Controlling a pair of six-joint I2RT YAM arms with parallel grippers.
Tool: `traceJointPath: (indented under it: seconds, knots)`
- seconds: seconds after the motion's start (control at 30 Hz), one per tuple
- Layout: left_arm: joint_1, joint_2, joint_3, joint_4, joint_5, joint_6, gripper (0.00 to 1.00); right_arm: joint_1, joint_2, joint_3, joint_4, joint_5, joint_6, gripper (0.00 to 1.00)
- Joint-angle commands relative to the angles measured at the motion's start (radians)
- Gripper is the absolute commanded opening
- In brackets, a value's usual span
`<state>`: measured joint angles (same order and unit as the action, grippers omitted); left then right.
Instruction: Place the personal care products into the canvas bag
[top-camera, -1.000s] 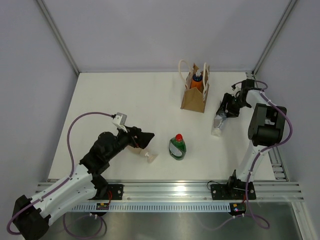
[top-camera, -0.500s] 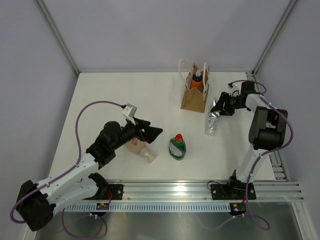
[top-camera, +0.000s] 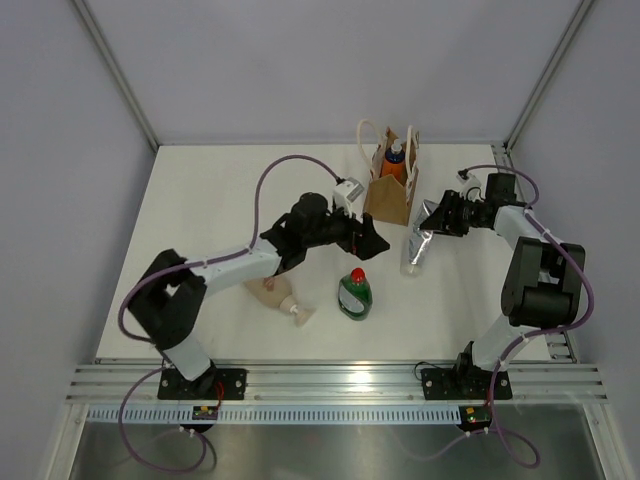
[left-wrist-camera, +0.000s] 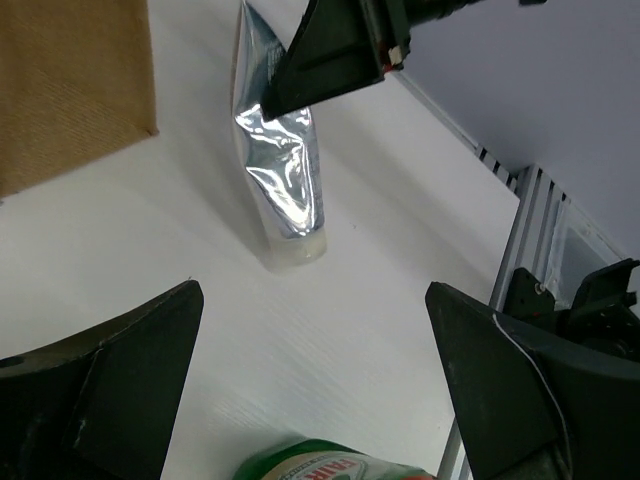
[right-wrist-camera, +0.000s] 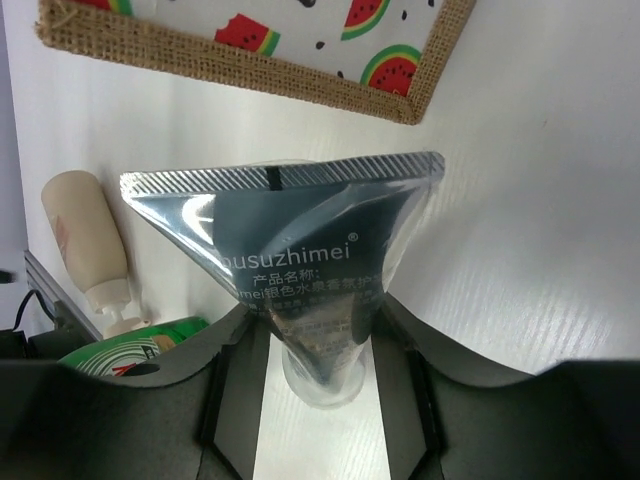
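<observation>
Beige pump bottle (top-camera: 278, 296) and green bottle (top-camera: 354, 294) rest on the table (top-camera: 220, 200) nearest the bases, not bagged yet. Just past the green one, L fingers (top-camera: 372, 243) hang spread, empty. R fingers (top-camera: 437, 216) pinch the squeeze tube (top-camera: 418, 248) around its middle, cap end low, beside the canvas bag (top-camera: 390, 202); the orange bottle (top-camera: 395, 160) sits inside. Step looks like bagging the tube: nxt needs L to close on it, then R to release.
</observation>
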<state>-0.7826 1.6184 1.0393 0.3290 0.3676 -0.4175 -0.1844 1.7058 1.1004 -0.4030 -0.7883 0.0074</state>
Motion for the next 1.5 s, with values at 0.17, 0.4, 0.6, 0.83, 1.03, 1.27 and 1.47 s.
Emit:
traceJointPath:
  seconds: [0.17,0.4,0.6,0.83,1.03,1.27,1.47]
  knots:
    - [-0.007,0.224,0.152,0.071,0.148,0.034,0.99,-0.003,-0.061,-0.050,0.108,-0.118,0.060,0.00]
    - [-0.017,0.369,0.234,0.071,0.160,0.029,0.99,0.025,-0.064,-0.053,0.112,-0.123,0.063,0.00]
    - [-0.023,0.431,0.260,0.100,0.145,0.051,0.99,0.085,-0.110,-0.069,0.116,-0.127,0.028,0.00]
    - [-0.023,0.459,0.281,0.111,0.149,0.049,0.99,0.131,-0.153,-0.088,0.135,-0.196,0.000,0.00]
    - [-0.023,0.483,0.262,0.188,0.186,-0.018,0.96,0.180,-0.169,-0.091,0.122,-0.206,-0.047,0.00]
    - [-0.018,0.488,0.245,0.234,0.272,-0.067,0.41,0.209,-0.172,-0.062,0.096,-0.207,-0.066,0.00]
    - [0.000,0.428,0.176,0.248,0.263,-0.063,0.00,0.209,-0.201,-0.002,-0.031,-0.164,-0.161,0.42]
